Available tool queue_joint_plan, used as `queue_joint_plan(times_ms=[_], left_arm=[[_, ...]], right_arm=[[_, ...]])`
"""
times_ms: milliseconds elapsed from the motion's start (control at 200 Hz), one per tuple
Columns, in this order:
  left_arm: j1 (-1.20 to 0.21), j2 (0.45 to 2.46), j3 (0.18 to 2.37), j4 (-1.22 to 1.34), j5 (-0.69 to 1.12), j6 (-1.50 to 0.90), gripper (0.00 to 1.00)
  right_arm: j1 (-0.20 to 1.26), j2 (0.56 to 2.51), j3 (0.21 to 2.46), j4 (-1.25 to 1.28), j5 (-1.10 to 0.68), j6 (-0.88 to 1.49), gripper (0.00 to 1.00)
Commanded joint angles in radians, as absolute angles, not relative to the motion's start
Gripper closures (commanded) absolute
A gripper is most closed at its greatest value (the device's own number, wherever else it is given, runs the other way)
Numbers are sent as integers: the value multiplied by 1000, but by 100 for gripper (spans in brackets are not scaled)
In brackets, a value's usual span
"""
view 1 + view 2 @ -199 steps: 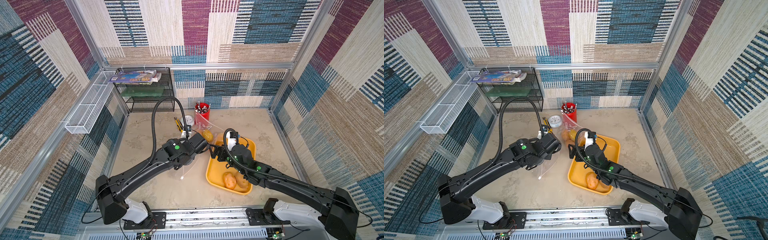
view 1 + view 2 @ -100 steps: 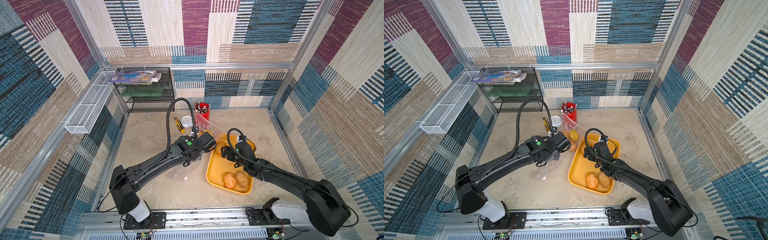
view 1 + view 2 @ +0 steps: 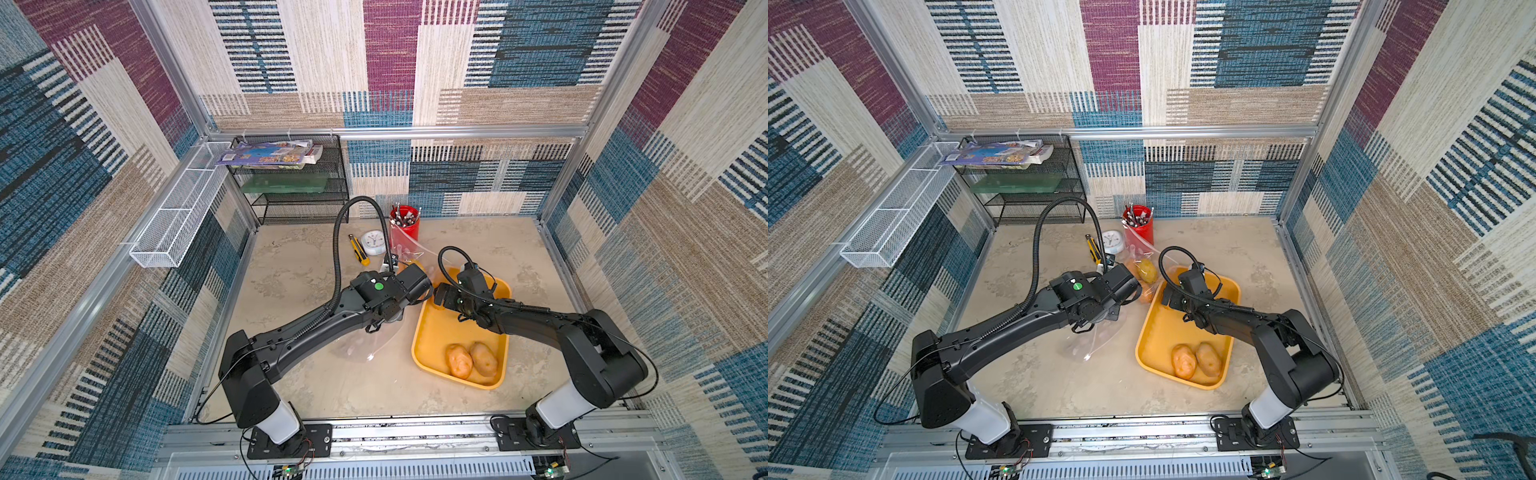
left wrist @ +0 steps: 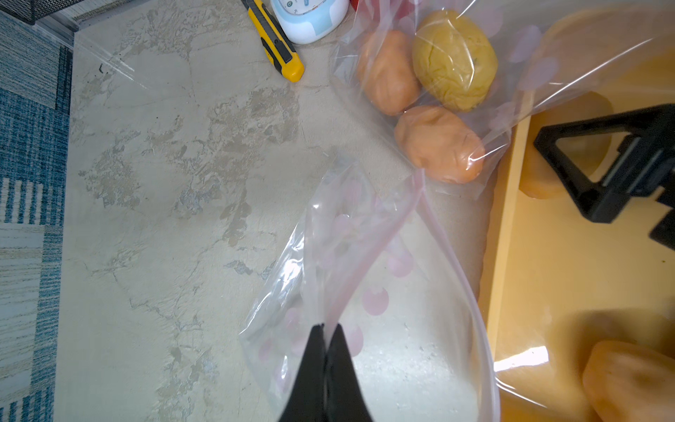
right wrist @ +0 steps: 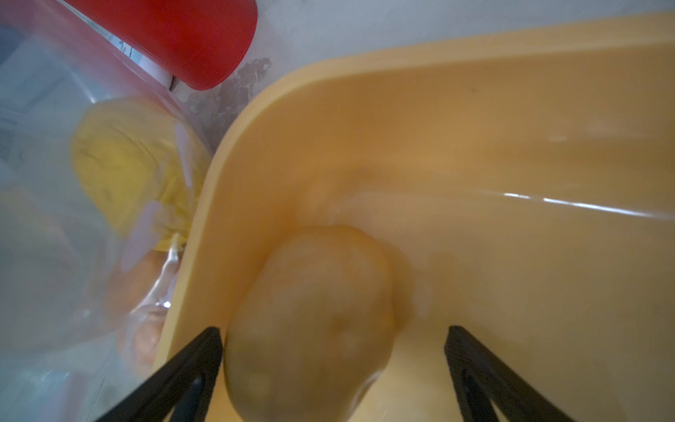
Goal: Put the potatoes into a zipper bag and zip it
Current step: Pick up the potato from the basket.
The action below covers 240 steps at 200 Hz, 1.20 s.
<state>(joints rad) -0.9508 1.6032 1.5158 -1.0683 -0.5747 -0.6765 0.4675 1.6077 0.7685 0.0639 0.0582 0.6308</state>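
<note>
The left claw [image 4: 327,341] is clenching the pink zip edge of the clear zipper bag [image 4: 365,255], which is lying on the table [image 4: 182,182] just left of the yellow tray [image 3: 440,332]. The right claw [image 5: 334,329] is standing wide open, straddling one potato [image 5: 314,310] at the tray's far end, not gripping it. Three potatoes [image 4: 438,144] are sitting inside the bag, with the yellower one [image 4: 454,58] farthest, while two more potatoes [image 3: 459,360] are lying side by side at the tray's near end.
</note>
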Motion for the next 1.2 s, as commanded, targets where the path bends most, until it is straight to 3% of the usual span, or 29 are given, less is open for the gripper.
queue_joint_plan(times_ms=[0,205,596,771,1197], left_arm=[[-950,1597,1515,-1071,-589,-668,100],[-951,1595,1513,-1063,-579,-660,100],[-950,1559,1480,-1018,-544,-639,100],[-951,1540,1448,-983,-528,-626,100],[-948,1528,1443,-969,-511,-618,100]], right_arm=[[469,1649,794,119,10,612,3],[469,1689,809,126,3,617,18],[481,1584,756,116,50,622,44],[498,1471,709,78,85,628,48],[611,957,612,-120,210,651,53]])
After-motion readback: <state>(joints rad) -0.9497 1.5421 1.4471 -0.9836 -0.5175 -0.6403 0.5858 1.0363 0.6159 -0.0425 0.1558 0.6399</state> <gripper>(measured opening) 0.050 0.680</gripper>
